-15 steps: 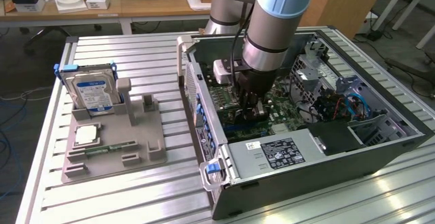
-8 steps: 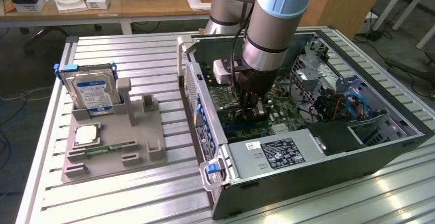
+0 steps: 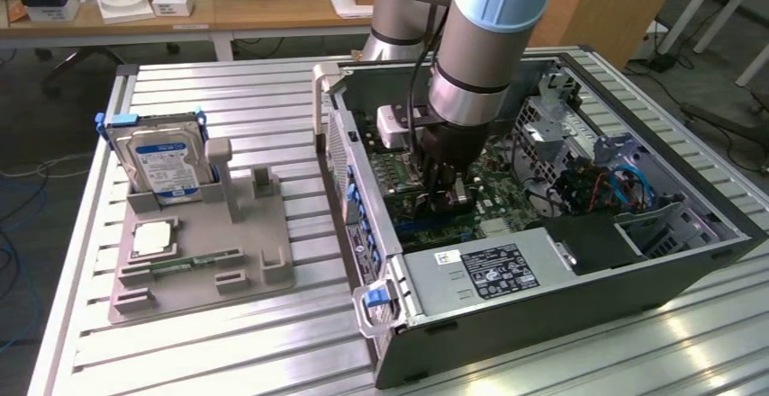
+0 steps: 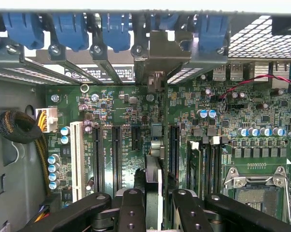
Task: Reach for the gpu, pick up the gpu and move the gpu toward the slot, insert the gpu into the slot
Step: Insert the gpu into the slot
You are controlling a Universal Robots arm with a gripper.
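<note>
Tool [image 3: 447, 200] deep inside the open computer case [image 3: 577, 288] — above the motherboard [image 3: 505, 202] — hard drive [image 3: 168, 166] well apart.

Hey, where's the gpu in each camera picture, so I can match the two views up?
Exterior view: the gpu stands on edge in the gripper, down inside the open computer case, over the green motherboard.
Wrist view: the gpu runs edge-on up the middle between the gripper jaws, its silver bracket at the case's rear wall.
Shared landmark: the green motherboard.

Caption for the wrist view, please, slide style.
Gripper holds the gpu edge-on above the motherboard, bracket end toward the case's rear slot covers.
</note>
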